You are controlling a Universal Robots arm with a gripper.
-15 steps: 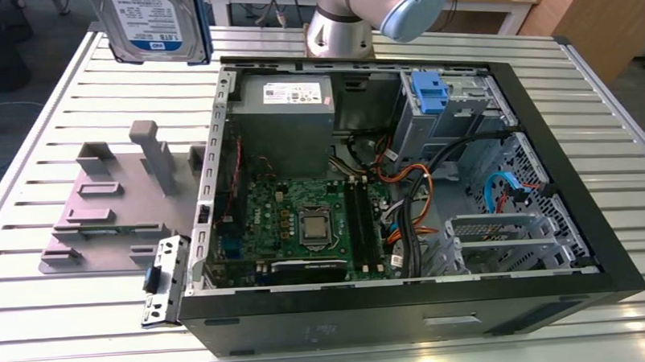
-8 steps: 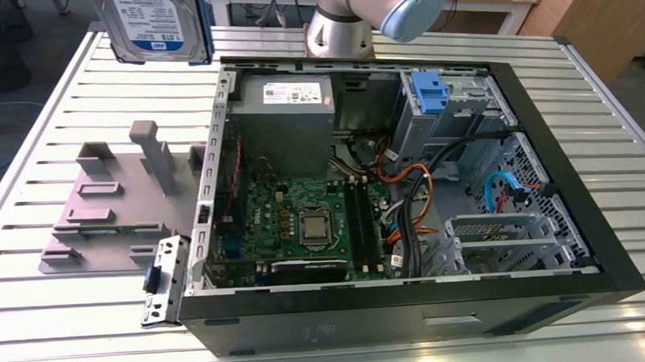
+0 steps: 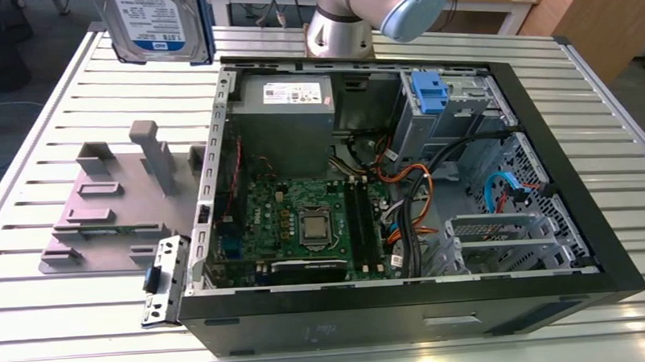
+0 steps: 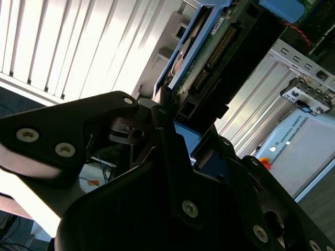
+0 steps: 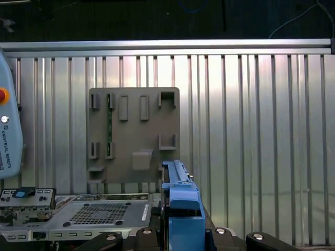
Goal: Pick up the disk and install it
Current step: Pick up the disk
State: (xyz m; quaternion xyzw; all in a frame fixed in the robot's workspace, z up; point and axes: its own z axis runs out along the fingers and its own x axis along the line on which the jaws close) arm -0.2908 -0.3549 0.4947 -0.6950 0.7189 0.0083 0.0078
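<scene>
Disk aloft at exterior view's upper left, well apart from case, above fixture side of table. Gripper fingers pinch disk by its edge. I judge carry wants firm squeeze, disk square, rails lined with cage, no knock on case wall. Count: one disk, one case, one fixture, one cage.

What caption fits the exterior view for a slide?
The disk hangs aloft at the exterior view's upper left, over the slatted table, beyond the open computer case and grey fixture plate.
</scene>
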